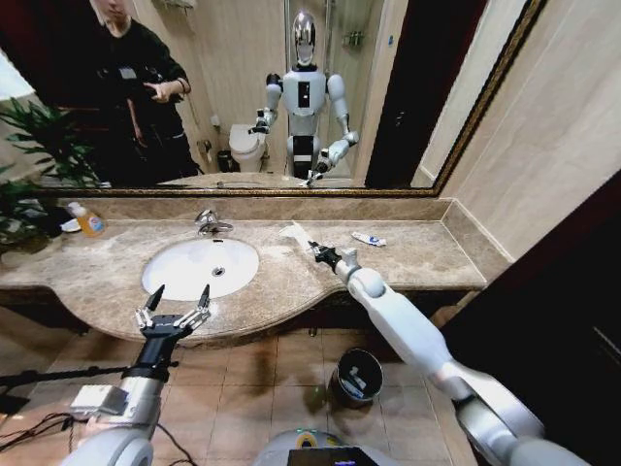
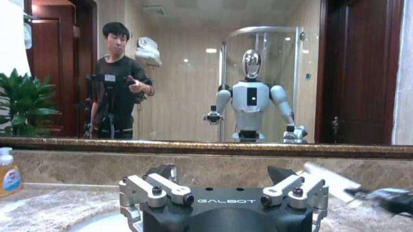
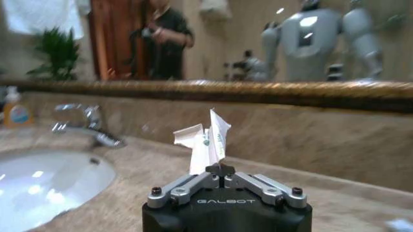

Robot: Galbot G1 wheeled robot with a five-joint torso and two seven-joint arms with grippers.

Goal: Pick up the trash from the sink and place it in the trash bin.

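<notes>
The white oval sink (image 1: 170, 277) is set in the brown marble counter. My right gripper (image 1: 321, 252) hovers over the counter to the right of the basin, shut on a flat crumpled white paper (image 1: 293, 232). In the right wrist view the paper (image 3: 208, 143) stands up from the shut gripper (image 3: 221, 170). A small white tube with blue and red marks (image 1: 369, 239) lies on the counter further right. My left gripper (image 1: 175, 306) is open at the counter's front edge, just in front of the sink. The dark round trash bin (image 1: 359, 376) stands on the floor below the counter.
A chrome faucet (image 1: 209, 223) rises behind the basin. An orange pump bottle (image 1: 90, 221) and a plant (image 1: 29, 175) stand at the back left. A mirror covers the wall behind the counter. Cables lie on the tiled floor at the left.
</notes>
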